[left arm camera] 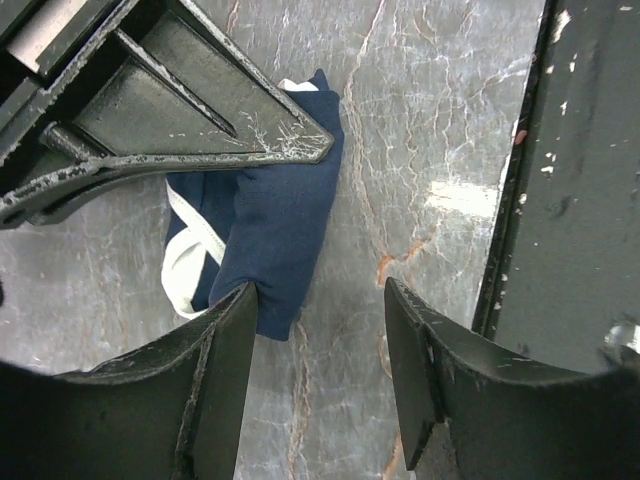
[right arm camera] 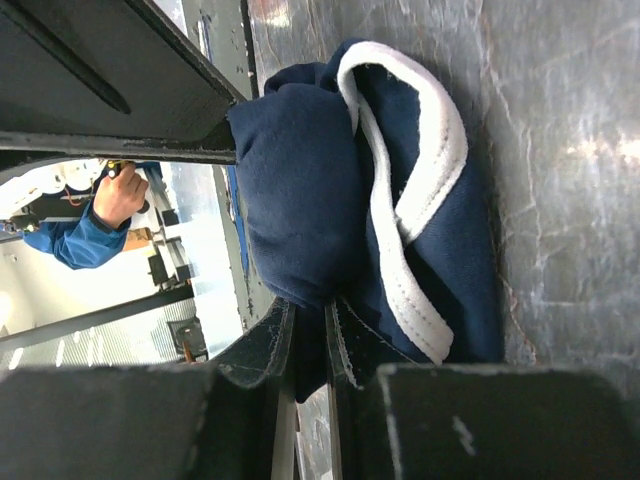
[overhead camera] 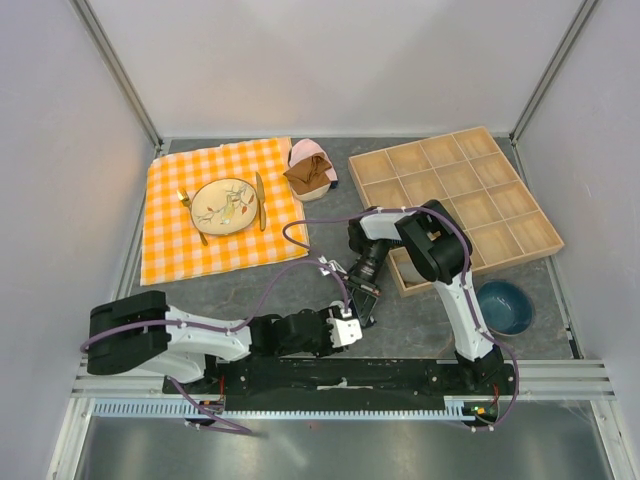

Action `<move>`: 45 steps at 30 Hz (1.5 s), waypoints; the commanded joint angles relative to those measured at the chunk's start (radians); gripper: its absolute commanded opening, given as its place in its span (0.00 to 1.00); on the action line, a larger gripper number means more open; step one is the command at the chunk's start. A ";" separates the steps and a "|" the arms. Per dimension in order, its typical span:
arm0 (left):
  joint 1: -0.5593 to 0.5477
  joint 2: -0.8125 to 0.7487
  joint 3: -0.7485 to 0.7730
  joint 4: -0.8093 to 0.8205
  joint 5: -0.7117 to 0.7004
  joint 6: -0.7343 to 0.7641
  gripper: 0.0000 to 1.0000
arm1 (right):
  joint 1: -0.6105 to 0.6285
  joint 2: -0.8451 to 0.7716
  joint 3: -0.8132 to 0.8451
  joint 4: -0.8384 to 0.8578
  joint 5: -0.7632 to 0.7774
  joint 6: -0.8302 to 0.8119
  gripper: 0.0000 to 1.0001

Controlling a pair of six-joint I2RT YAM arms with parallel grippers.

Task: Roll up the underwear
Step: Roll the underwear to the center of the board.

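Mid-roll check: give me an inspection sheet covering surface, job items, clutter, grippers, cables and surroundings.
Surface: grey marbled table, no spills seen.
Job's things: underwear, navy with white trim, bunched between the two grippers.
Clutter: orange checked cloth carrying plate, fork and knife; brown and pink garments; wooden compartment tray; blue bowl.
Grippers: right gripper shut on a fold of the underwear; left gripper open, one finger touching the cloth's edge.
Cables: purple cables loop off both arms; no snag seen.
Surroundings: white enclosure walls; person's arm beyond the table edge.
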 commanded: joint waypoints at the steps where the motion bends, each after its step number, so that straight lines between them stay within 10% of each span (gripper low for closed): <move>1: -0.024 0.038 0.071 0.023 -0.078 0.158 0.60 | -0.001 0.040 -0.003 0.124 0.128 -0.027 0.17; 15: -0.053 -0.102 0.051 -0.008 -0.081 0.196 0.60 | -0.001 0.043 -0.002 0.130 0.141 -0.021 0.17; 26: -0.050 0.128 0.145 -0.031 -0.097 0.259 0.58 | -0.003 0.035 -0.005 0.138 0.150 -0.015 0.18; 29: -0.045 0.167 0.155 -0.043 -0.121 0.245 0.51 | -0.003 0.035 -0.005 0.139 0.148 -0.013 0.18; 33: -0.033 0.185 0.162 -0.080 -0.107 0.192 0.02 | -0.001 0.023 -0.005 0.139 0.147 -0.018 0.19; 45: 0.232 0.170 0.155 -0.166 0.376 -0.181 0.02 | -0.035 -0.273 -0.041 0.185 0.082 -0.104 0.47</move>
